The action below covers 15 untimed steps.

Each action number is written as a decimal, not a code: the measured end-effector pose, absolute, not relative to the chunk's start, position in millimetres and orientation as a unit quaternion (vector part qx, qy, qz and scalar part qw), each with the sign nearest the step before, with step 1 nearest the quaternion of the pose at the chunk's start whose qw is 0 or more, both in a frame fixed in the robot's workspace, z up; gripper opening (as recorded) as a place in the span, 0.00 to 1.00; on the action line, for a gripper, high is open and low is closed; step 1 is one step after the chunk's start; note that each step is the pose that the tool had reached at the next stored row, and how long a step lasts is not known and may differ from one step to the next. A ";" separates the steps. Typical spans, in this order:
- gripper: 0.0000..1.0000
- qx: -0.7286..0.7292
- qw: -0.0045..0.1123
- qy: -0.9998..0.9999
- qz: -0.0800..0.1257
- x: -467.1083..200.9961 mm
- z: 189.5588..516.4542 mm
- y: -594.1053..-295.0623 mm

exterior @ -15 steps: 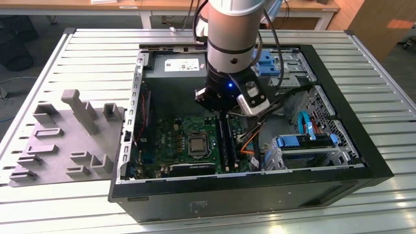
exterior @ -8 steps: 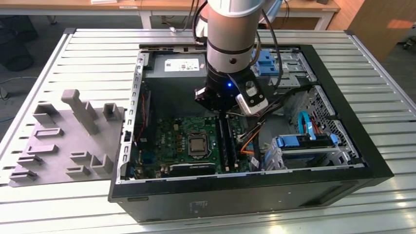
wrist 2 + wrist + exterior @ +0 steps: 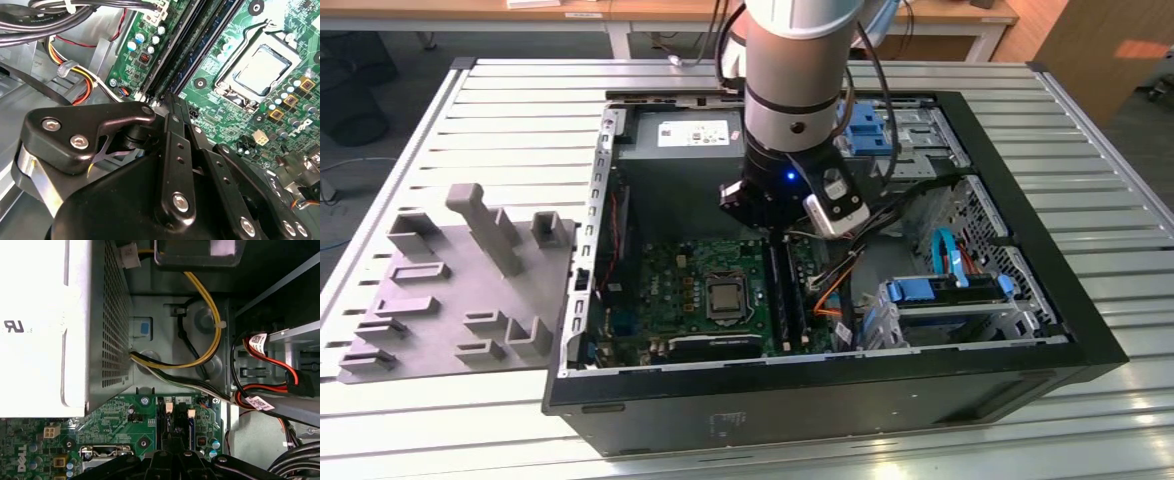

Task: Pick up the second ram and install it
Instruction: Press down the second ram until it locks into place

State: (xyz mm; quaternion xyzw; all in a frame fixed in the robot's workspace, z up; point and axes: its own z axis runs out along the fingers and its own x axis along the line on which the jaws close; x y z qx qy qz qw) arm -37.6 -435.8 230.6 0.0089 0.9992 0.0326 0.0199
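My gripper (image 3: 781, 232) hangs inside the open computer case (image 3: 1014, 350), over the far end of the memory slots on the green motherboard (image 3: 680, 300). In both wrist views the gripper (image 3: 172, 100) (image 3: 172, 452) has its black fingers shut together, with nothing visible between them, pointing at the slot ends. Two long dark sticks lie side by side in the slots next to the processor socket (image 3: 260, 70). The one nearer the exterior view's left looks like the second ram (image 3: 797, 295) (image 3: 212, 35), seated in its slot. Whether the fingertips touch it is hidden.
A grey plastic tray (image 3: 454, 290) with upright blocks lies on the slatted table at the exterior view's left. The power supply (image 3: 35, 325) and bundled cables (image 3: 210, 340) crowd the case behind the slots. A drive cage with blue clips (image 3: 947, 300) stands at the exterior view's right.
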 end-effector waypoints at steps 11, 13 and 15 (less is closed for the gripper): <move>0.11 0.009 0.020 0.999 0.033 -38.3 225.2 -431.8; 0.11 0.009 0.020 0.999 0.033 -38.4 224.6 -431.6; 0.11 0.009 0.020 0.999 0.033 -38.4 224.0 -431.5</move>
